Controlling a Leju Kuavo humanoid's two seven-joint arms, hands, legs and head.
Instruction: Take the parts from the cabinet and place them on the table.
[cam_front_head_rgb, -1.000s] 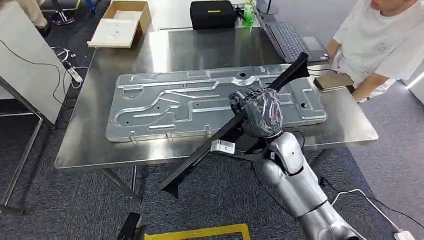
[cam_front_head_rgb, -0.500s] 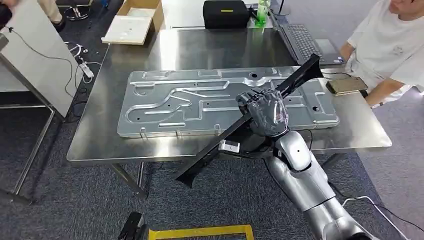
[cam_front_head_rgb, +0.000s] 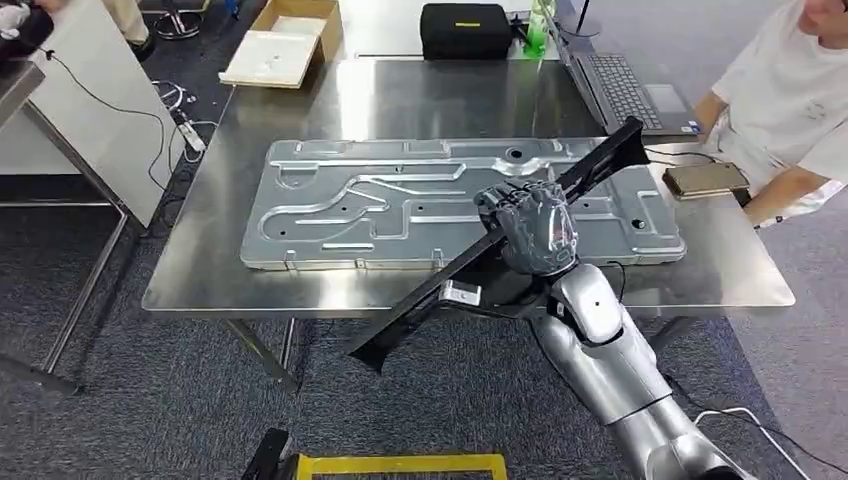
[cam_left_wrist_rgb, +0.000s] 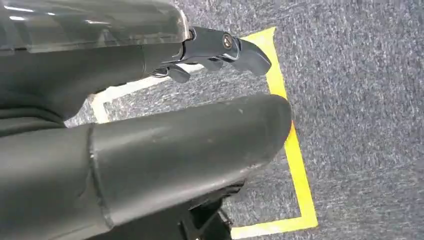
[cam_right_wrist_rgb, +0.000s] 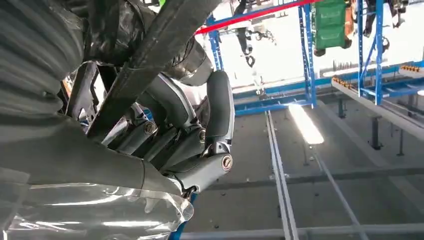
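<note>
- Head view: one long black bar part, gripped mid-length by the right hand, fingers wrapped round it. It runs on a slant, one end up over the table's right edge, the other hanging out past the front edge over the carpet.
- One big stamped metal panel lies flat under it, filling most of the table.
- Left hand hangs over grey carpet by yellow floor tape, fingers loose, holding nothing.
- One laptop, one phone, one person at the right side.
</note>
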